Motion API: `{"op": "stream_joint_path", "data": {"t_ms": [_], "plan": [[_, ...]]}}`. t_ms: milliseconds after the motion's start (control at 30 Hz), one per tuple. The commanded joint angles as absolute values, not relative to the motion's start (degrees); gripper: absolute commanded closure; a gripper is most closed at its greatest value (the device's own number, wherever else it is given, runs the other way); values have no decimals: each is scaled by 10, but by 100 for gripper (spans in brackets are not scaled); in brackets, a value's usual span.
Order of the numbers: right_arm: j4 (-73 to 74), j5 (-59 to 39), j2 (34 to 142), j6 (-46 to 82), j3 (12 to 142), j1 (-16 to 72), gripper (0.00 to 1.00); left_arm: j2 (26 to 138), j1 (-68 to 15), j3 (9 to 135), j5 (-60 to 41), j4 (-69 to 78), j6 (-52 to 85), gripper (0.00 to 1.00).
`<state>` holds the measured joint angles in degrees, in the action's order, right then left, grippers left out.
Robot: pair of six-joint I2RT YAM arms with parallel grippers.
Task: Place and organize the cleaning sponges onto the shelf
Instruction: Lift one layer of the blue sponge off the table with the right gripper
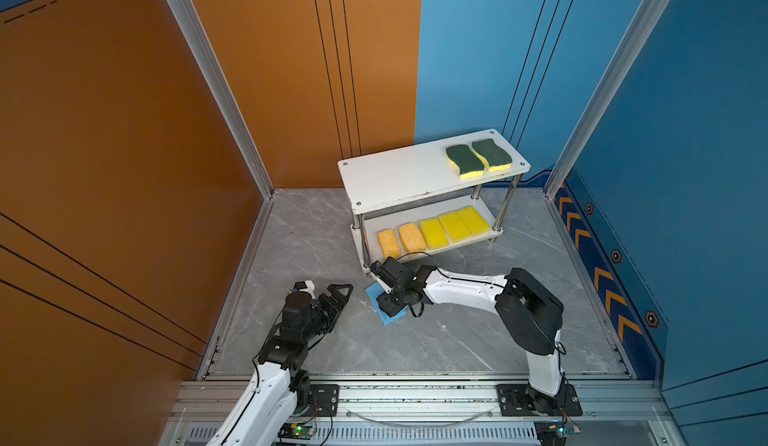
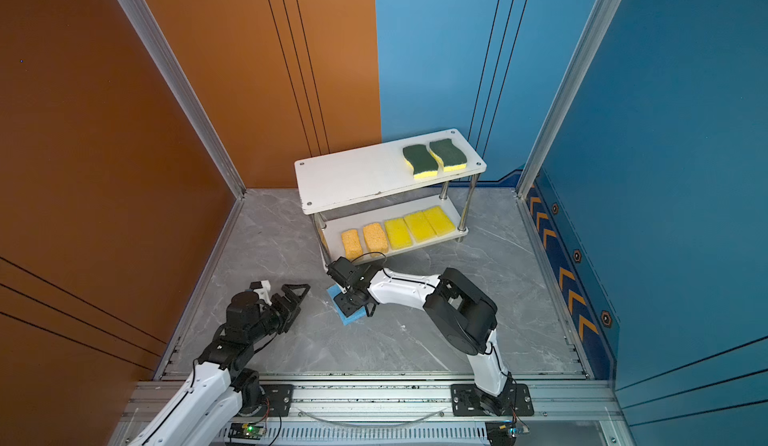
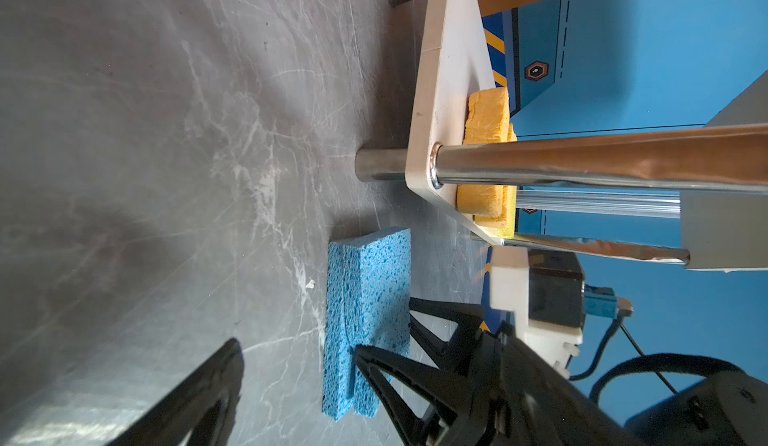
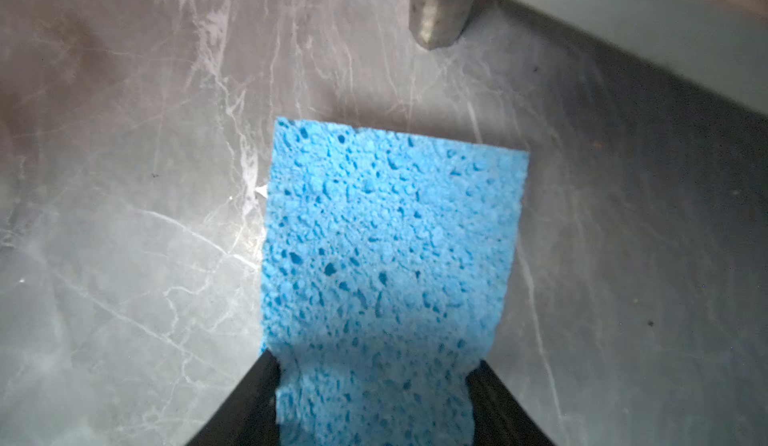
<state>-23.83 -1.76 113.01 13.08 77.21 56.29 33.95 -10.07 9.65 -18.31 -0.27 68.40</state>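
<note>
My right tool [image 4: 374, 361] is pinched on the blue sponge [image 4: 390, 236], whose long axis runs slantwise from front right to back left.

No word, number, label or brand can be read on anything in these views.

The left arm [image 1: 266, 385] and right arm [image 1: 461, 288] wear white shells between black joints, with black cables [image 1: 415, 313] looping alongside. Screwed-down black base plates [image 1: 509, 400] anchor them, and the left gripper [image 3: 293, 344] has black open-triangle fingers [image 3: 226, 361].
</note>
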Motion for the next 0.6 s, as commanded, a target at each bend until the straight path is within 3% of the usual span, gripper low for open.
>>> {"op": "stream_joint_path", "data": {"t_ms": [0, 567], "plan": [[-270, -41, 1100, 115, 786, 560, 41, 340, -94, 90, -193, 5, 674, 3], [-335, -77, 1031, 78, 809, 550, 42, 338, -91, 90, -196, 8, 674, 2]]}}
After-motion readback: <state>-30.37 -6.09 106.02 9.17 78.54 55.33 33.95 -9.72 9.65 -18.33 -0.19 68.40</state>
